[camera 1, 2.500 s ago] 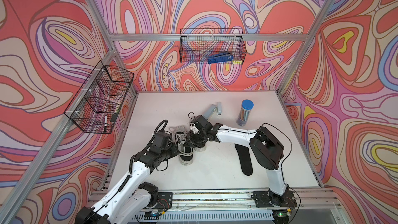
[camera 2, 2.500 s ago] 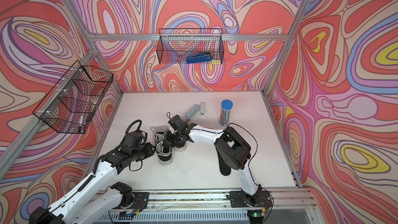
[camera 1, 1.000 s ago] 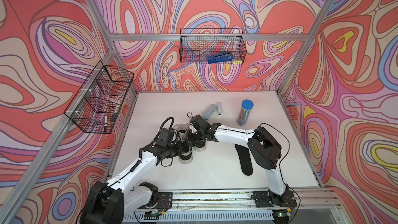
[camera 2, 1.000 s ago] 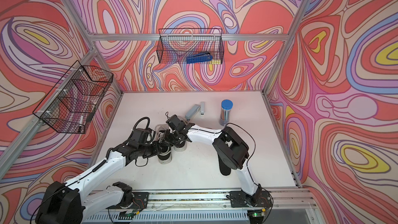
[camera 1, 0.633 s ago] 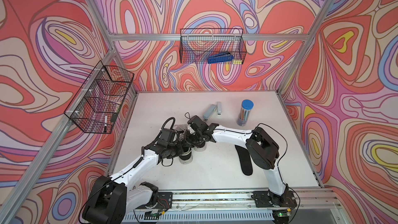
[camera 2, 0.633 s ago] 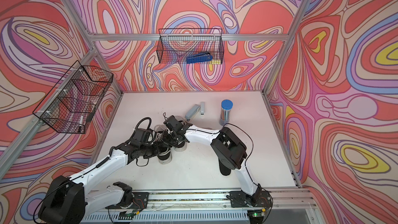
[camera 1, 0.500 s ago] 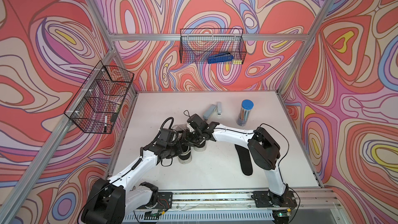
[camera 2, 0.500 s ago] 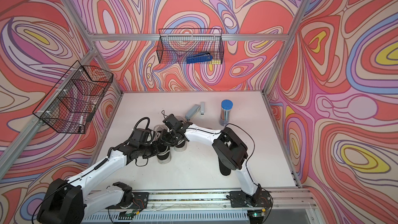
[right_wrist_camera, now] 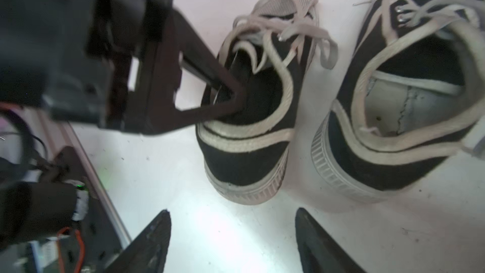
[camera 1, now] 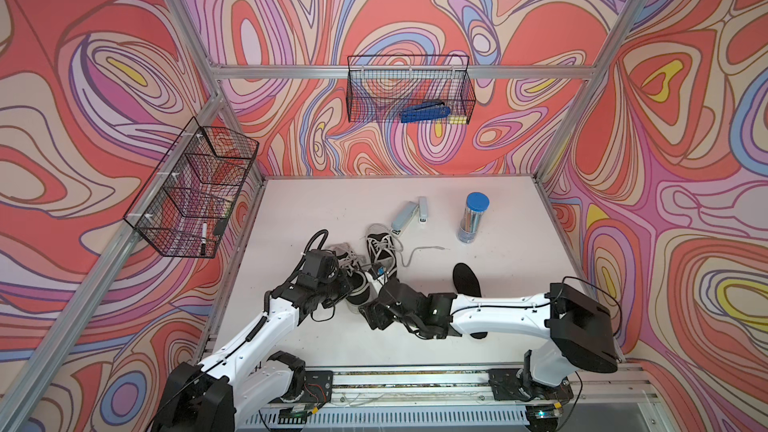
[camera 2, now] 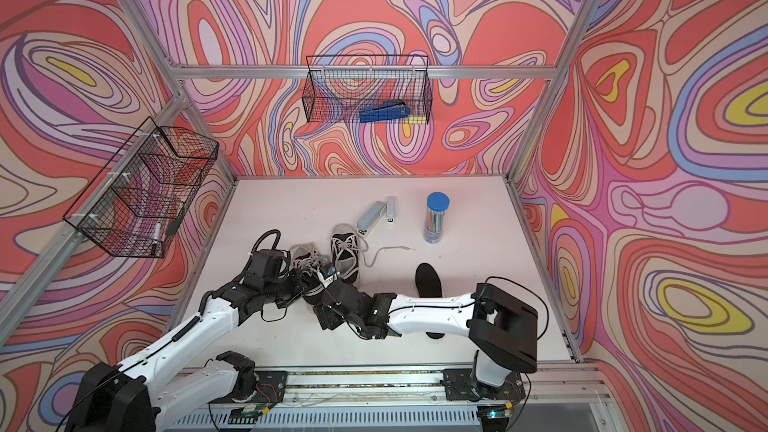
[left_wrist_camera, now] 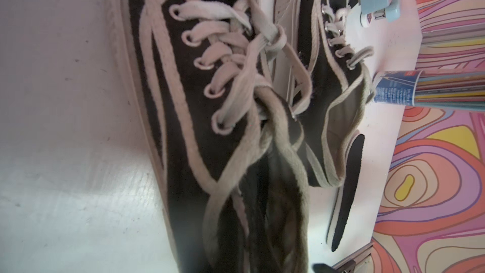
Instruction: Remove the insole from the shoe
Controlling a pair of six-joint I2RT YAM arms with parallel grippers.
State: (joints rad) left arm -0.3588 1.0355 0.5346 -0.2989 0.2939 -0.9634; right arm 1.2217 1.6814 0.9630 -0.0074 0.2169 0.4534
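Observation:
Two black sneakers with white laces lie left of centre. My left gripper point(camera 1: 353, 282) reaches into the opening of the nearer shoe point(camera 1: 360, 292) point(right_wrist_camera: 249, 137). Its fingers point(right_wrist_camera: 231, 93) are shut there, their tips inside by the collar. What they pinch is too dark to tell, and this shoe's insole is not clearly visible. My right gripper point(right_wrist_camera: 231, 211) hangs open just behind this shoe's heel, over bare table, holding nothing. The other shoe point(camera 1: 380, 249) point(right_wrist_camera: 409, 106) shows a grey bare inside. A loose black insole point(camera 1: 465, 280) point(left_wrist_camera: 349, 179) lies on the table, partly under my right arm.
A grey stapler point(camera 1: 405, 216), a small white stapler point(camera 1: 423, 209) and a blue-lidded tube of pencils point(camera 1: 473, 218) stand behind the shoes. A loose lace point(camera 1: 424, 250) trails to the right. Wire baskets hang on the left wall point(camera 1: 195, 197) and the back wall point(camera 1: 409, 93).
My right gripper has opened and drawn back from the shoe toward the table's front. My left gripper has closed inside the shoe's opening.

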